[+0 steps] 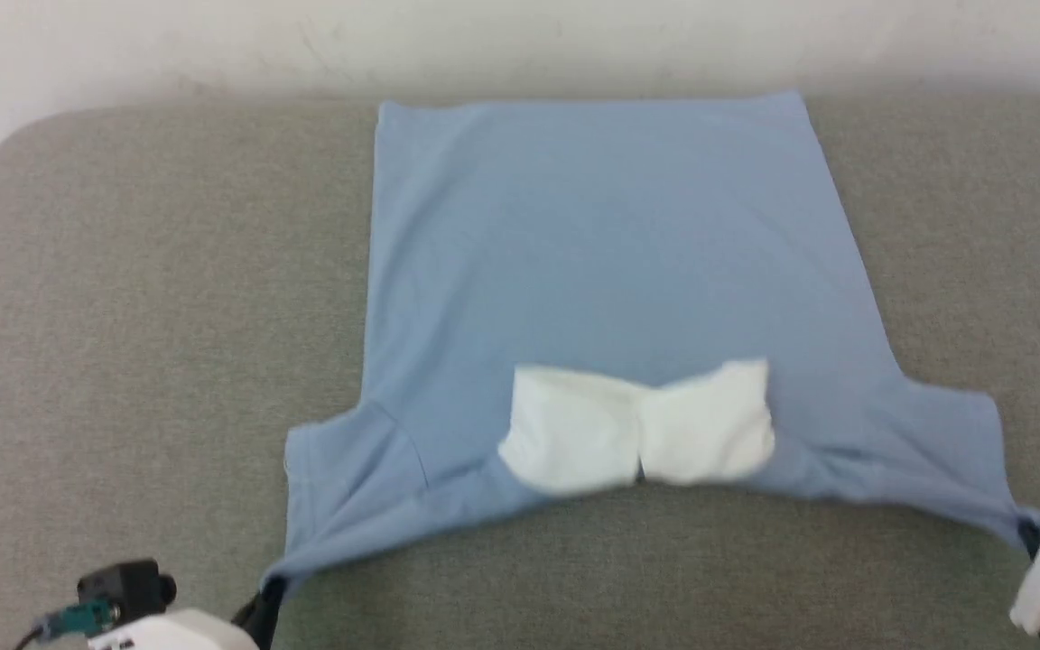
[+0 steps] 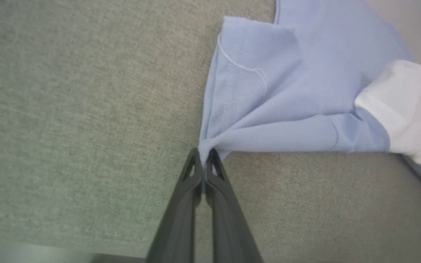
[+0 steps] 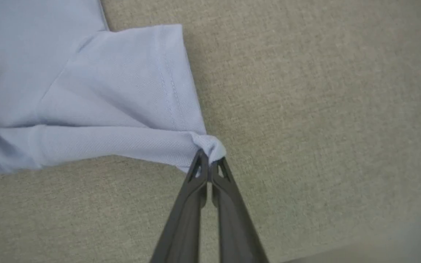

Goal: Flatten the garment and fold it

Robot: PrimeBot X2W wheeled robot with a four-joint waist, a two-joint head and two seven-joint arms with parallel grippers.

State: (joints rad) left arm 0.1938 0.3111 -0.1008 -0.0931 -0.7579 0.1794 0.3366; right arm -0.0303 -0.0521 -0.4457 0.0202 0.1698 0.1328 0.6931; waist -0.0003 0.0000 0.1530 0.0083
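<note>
While left jaws and right jaws pinch its sleeve tips (image 2: 207, 146) | garment (image 1: 610, 253) light blue, flat | collar (image 1: 637, 431) white

Garment (image 1: 610, 253): light blue short-sleeved polo with a white collar (image 1: 637, 433).
Pose: spread flat, hem toward the desk's (image 1: 123, 298) far edge, collar toward the near edge.
Place: mid-desk, well clear of both side edges.
Sleeves: spread outward, each near corner bunched into a point.
Surface: body smooth; soft folds along the shoulders.
</note>
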